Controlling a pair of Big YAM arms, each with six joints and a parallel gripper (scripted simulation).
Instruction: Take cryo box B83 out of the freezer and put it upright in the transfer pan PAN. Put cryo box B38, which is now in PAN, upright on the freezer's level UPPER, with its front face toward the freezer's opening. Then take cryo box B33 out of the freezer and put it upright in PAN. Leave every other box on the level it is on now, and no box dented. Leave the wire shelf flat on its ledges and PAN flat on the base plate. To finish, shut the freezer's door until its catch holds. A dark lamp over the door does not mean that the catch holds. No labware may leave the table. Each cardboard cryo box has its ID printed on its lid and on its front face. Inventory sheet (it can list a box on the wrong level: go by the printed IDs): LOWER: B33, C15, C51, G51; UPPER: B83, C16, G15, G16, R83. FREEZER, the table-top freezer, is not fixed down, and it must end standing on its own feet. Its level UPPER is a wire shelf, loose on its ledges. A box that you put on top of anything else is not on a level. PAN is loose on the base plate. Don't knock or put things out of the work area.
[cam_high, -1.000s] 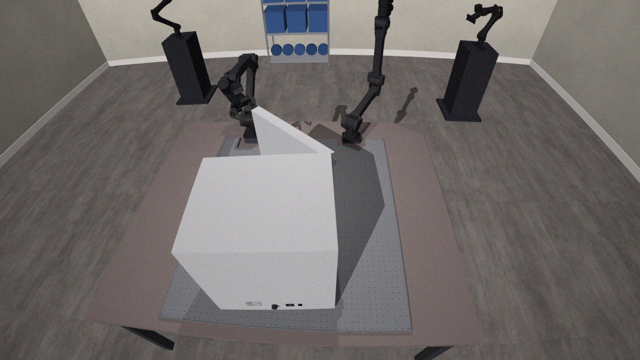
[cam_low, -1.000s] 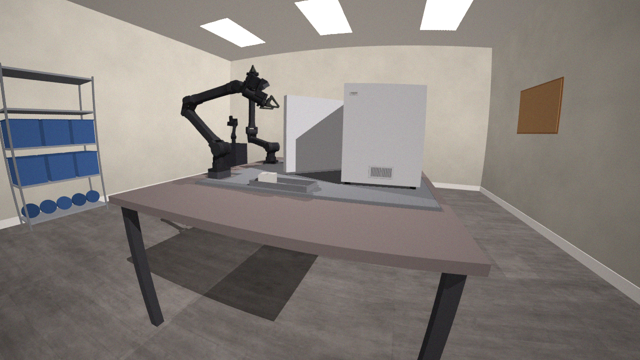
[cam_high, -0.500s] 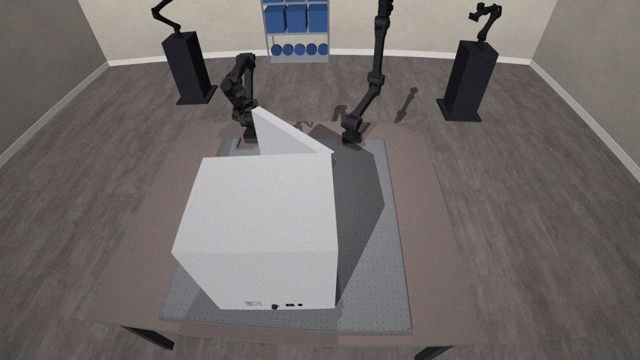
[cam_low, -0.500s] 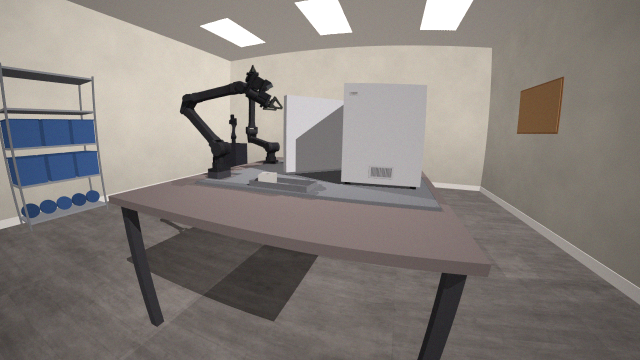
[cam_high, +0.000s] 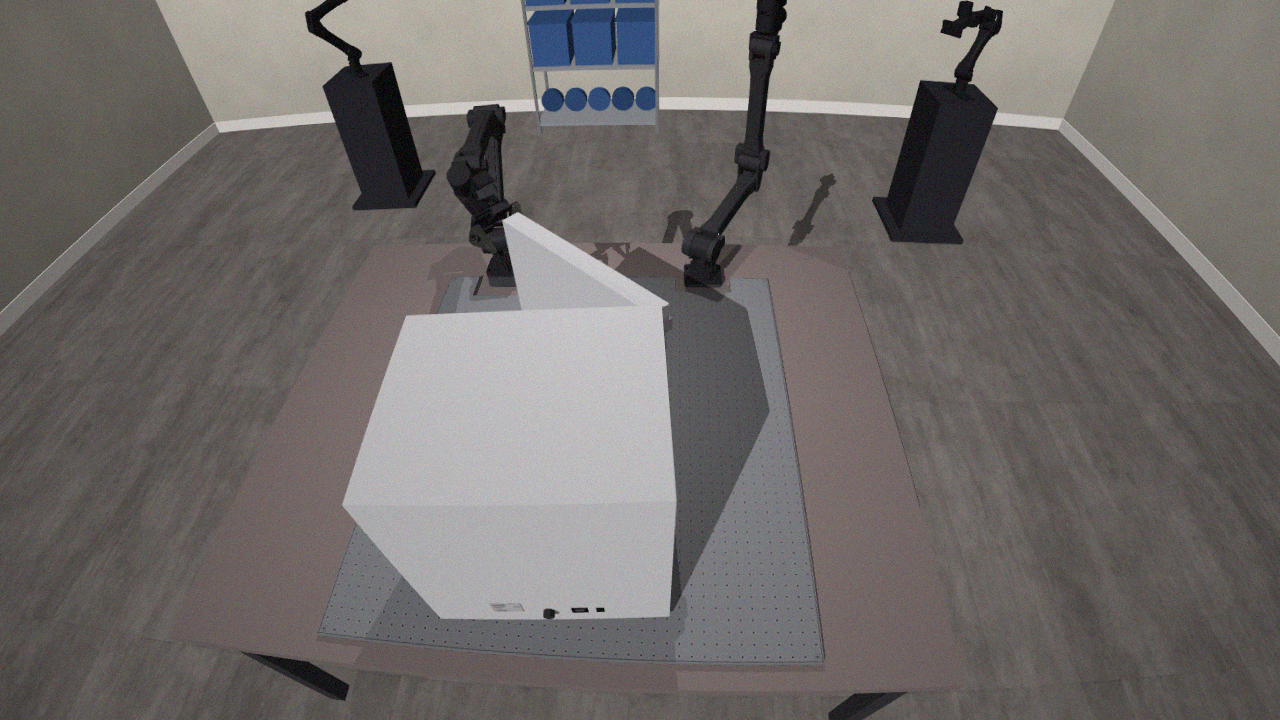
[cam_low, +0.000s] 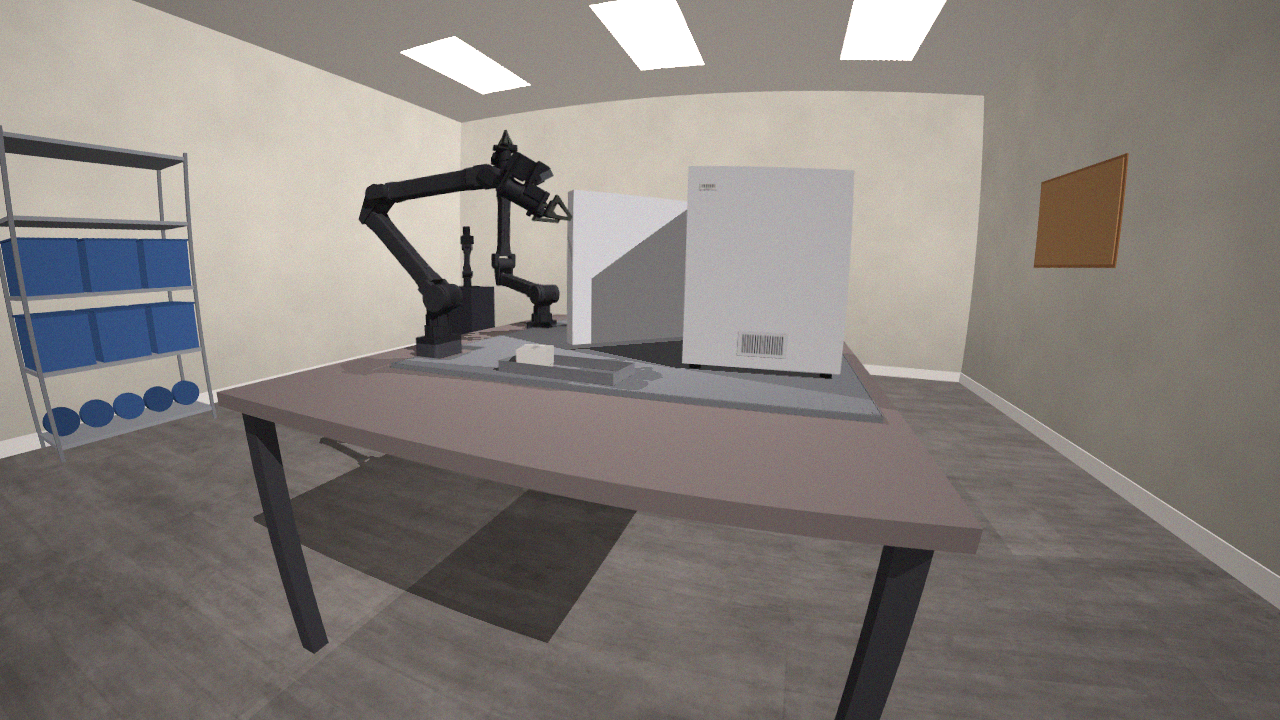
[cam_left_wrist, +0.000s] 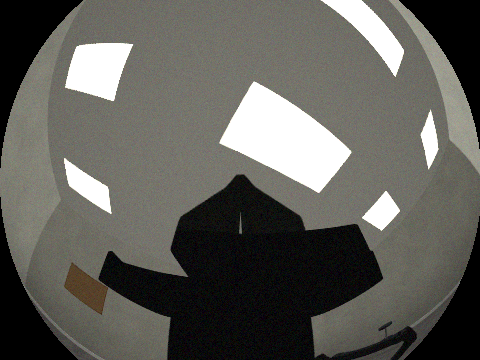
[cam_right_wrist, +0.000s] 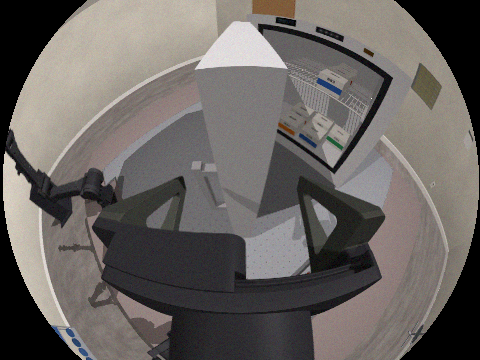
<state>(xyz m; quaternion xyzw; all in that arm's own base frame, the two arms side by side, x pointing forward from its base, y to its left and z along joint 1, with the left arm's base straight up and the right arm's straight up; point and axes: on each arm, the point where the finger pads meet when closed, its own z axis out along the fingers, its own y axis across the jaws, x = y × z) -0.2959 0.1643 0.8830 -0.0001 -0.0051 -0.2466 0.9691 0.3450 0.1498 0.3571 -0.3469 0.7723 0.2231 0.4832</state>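
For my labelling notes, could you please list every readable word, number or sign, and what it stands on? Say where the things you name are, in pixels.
Nothing reads surely.
Upper box (cam_right_wrist: 332, 85): possibly "B83", too blurred to confirm.
Lower boxes (cam_right_wrist: 313, 135): IDs too small.
Freezer (cam_high: 514, 402) (cam_low: 769, 259) (cam_right_wrist: 395, 95): barcode label (cam_low: 761, 344), no legible text; small side label (cam_low: 707, 187) and rear label (cam_high: 506, 607), too small.
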